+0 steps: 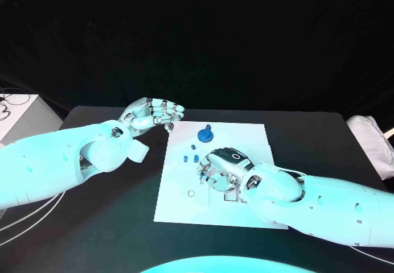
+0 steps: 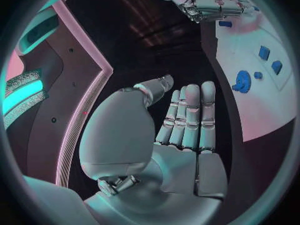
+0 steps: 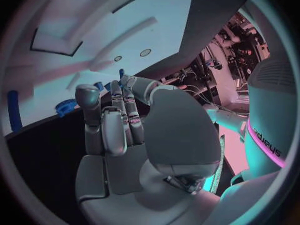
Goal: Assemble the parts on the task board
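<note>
We take the task board (image 1: 246, 216) as landmark: white plate in the middle of the black table (image 1: 98, 227). Nearest to us, the right hand (image 1: 223, 168) sits over the board's middle, fingers bent down toward the surface; in the right wrist view its fingers (image 3: 115, 125) are curled in, and we cannot tell if anything is pinched. Just beyond that hand we see small blue parts (image 1: 192, 154) on the board, then the round blue gear (image 1: 204, 135) nearer the far edge. Farthest, the left hand (image 1: 156, 114) hovers off the board's far left corner, fingers curled in the head view, holding nothing that we can see; the left wrist view shows its fingers (image 2: 190, 117) side by side.
</note>
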`<state>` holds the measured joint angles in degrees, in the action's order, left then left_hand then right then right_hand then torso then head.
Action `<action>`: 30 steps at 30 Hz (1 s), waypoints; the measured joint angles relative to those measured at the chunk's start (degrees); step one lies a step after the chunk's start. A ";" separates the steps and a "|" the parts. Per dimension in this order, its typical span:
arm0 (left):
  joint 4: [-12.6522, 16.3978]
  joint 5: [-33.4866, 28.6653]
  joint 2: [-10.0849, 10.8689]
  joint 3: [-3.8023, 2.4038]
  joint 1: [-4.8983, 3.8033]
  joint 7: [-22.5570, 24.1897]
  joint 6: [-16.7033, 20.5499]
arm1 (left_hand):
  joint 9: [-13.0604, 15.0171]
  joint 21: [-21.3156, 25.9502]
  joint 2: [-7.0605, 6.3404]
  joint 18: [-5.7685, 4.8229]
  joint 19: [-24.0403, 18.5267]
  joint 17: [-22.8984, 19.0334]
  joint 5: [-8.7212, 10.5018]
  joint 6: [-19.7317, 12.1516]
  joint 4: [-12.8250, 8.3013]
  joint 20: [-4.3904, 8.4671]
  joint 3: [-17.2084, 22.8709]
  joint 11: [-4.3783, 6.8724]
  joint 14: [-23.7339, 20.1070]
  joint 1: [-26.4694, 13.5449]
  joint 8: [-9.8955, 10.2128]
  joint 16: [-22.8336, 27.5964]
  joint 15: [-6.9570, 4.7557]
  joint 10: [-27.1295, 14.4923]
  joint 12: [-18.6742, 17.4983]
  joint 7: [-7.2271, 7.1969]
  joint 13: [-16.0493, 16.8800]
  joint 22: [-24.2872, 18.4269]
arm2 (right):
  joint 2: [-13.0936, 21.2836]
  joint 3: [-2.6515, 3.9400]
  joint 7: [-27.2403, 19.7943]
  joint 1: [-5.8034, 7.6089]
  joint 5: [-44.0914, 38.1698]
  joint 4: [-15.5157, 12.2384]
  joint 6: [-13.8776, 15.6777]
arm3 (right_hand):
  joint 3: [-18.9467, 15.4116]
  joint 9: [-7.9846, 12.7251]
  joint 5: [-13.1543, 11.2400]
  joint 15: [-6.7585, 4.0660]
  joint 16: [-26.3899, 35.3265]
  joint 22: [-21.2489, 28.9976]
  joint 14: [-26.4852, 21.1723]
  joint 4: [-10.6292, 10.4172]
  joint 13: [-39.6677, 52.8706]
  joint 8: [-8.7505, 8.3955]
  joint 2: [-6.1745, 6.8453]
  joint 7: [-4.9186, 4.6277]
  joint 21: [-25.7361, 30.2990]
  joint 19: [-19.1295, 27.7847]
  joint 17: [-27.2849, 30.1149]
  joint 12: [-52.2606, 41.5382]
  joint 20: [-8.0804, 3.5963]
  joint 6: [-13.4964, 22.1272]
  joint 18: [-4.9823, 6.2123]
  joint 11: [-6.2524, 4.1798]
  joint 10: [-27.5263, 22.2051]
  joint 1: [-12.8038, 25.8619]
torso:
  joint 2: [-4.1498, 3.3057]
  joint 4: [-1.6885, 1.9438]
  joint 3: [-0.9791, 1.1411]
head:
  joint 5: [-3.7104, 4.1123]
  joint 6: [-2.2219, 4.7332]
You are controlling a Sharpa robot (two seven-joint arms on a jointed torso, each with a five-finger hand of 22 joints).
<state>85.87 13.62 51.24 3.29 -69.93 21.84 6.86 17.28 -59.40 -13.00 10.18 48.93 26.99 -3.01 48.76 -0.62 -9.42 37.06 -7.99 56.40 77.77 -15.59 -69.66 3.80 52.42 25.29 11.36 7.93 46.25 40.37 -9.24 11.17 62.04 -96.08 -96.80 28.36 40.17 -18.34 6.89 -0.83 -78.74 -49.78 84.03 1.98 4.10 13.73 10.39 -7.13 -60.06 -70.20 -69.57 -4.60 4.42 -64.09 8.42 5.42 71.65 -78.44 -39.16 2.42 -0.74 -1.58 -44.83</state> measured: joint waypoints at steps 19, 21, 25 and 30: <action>-0.20 0.00 0.19 0.00 0.00 -0.16 0.29 | 0.12 0.00 0.00 0.00 0.00 -0.05 0.00 0.00 -0.16 0.00 -0.16 0.00 0.00 0.00 0.00 0.00 0.00 -0.42 0.22 0.00 0.00 -0.11 | -0.75 -0.18 2.23 -0.59 -2.89 1.06 -1.72 | -0.01 -0.05 -0.06 0.00 0.01 -0.25 0.00 0.00 0.00 -0.01 0.00 0.00 -0.36 0.00 -0.21 0.27 0.00 0.00 0.00 0.00 0.00 -0.01 | 0.02 0.10 -0.04 | -1.09 -1.14; -0.23 0.00 0.20 0.00 0.00 -0.17 0.30 | 0.16 0.24 0.00 0.00 0.00 -0.05 0.00 0.00 -0.07 0.00 -0.25 0.00 0.00 0.00 0.00 0.00 0.00 -0.42 0.22 0.00 -0.01 -0.16 | -0.79 -0.20 2.27 -0.66 -2.99 1.07 -1.82 | -0.01 -0.05 -0.11 0.00 0.01 -0.25 0.00 0.00 0.00 -0.01 0.00 0.00 -0.36 0.00 -0.21 0.26 0.00 0.00 0.00 0.00 0.00 -0.01 | 0.02 0.10 -0.04 | -1.09 -1.18; -0.29 0.00 0.23 0.00 0.00 -0.21 0.30 | 0.18 0.26 0.00 0.00 0.00 -0.05 0.00 0.00 0.01 0.00 -0.32 0.00 0.00 0.00 0.00 0.00 0.00 -0.41 0.22 0.00 -0.01 -0.18 | -0.87 -0.16 2.31 -0.73 -3.19 1.14 -1.88 | -0.01 -0.05 0.10 0.00 0.01 -0.25 0.00 0.00 0.00 -0.02 0.00 0.00 -0.35 0.00 -0.21 0.26 0.00 0.01 0.00 0.00 0.00 -0.01 | 0.02 0.13 -0.03 | -1.12 -1.27; -0.34 0.01 0.24 0.00 0.00 -0.27 0.30 | 0.18 0.26 0.00 0.00 0.00 -0.05 0.00 0.00 0.00 0.00 -0.32 0.00 0.00 0.00 0.00 0.00 0.00 -0.41 0.22 0.00 0.04 -0.18 | -0.92 -0.14 2.31 -0.81 -3.33 1.09 -1.88 | -0.01 -0.05 0.11 0.00 -0.15 -0.25 0.00 -0.01 0.00 -0.02 -0.01 0.00 -0.35 0.00 -0.21 0.27 0.00 0.01 0.00 0.00 0.00 -0.02 | 0.01 0.14 -0.04 | -1.21 -1.44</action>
<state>85.53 13.63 51.48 3.29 -69.92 21.57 7.17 17.46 -59.15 -13.00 10.18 48.93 26.94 -3.01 48.76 -0.62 -9.42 36.74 -7.99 56.40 77.77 -15.59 -69.66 3.80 52.01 25.51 11.36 7.97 46.07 39.45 -9.38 13.48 61.23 -99.41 -95.71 26.48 40.16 -18.39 7.01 -0.83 -78.90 -50.03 84.03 1.97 4.10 13.72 10.39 -7.13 -60.41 -70.20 -69.77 -4.33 4.42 -64.09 8.42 5.42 71.65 -78.46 -39.14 2.57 -0.77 -2.79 -46.27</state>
